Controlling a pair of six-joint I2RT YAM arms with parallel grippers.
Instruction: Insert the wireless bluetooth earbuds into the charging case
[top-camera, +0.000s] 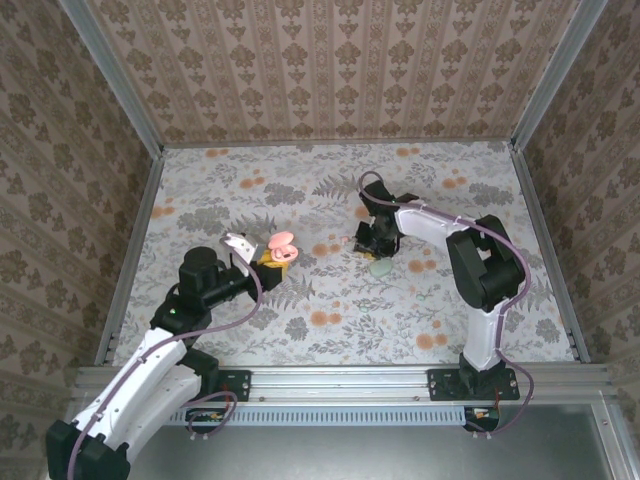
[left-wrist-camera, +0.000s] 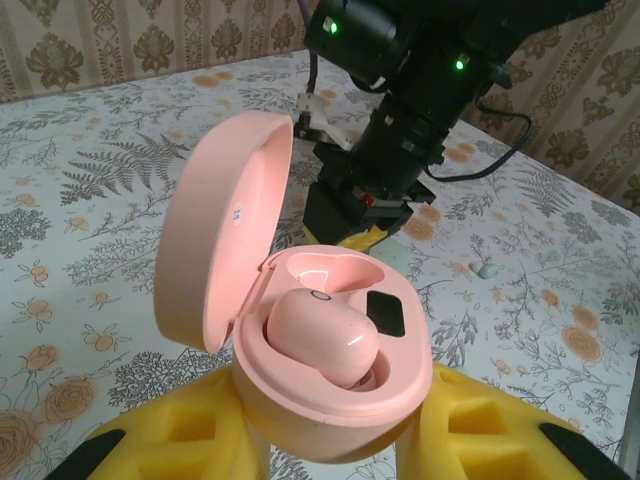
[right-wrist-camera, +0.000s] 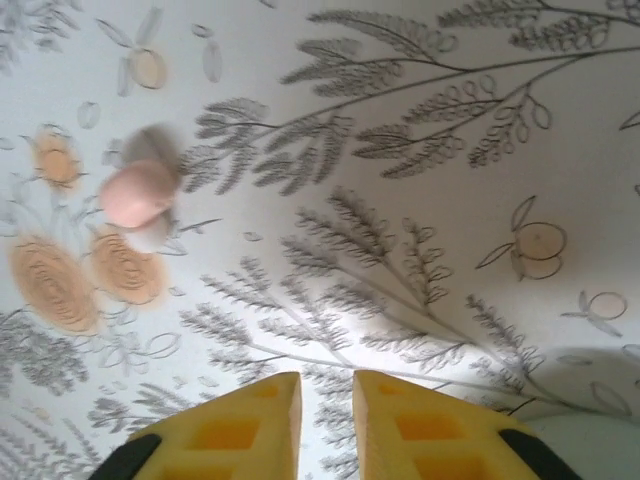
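Pink charging case (left-wrist-camera: 330, 415): glossy, rounded plastic with its lid hinged up and tilted to the left, raised above the floral table (top-camera: 330, 330).
Left gripper (left-wrist-camera: 338, 442): yellow foam pads clamped on the base of the case.
Case contents: a smooth pink docked earbud (left-wrist-camera: 322, 338) sits in the left well, and the other well is empty, with a dark rectangular patch beside the wells.
Table: a loose earbud (right-wrist-camera: 138, 192), pink, rounded and blurred, lies on the floral print.
Right gripper (right-wrist-camera: 326, 405): yellow pads stand a narrow slit apart with nothing between them, near the loose earbud but apart from it.
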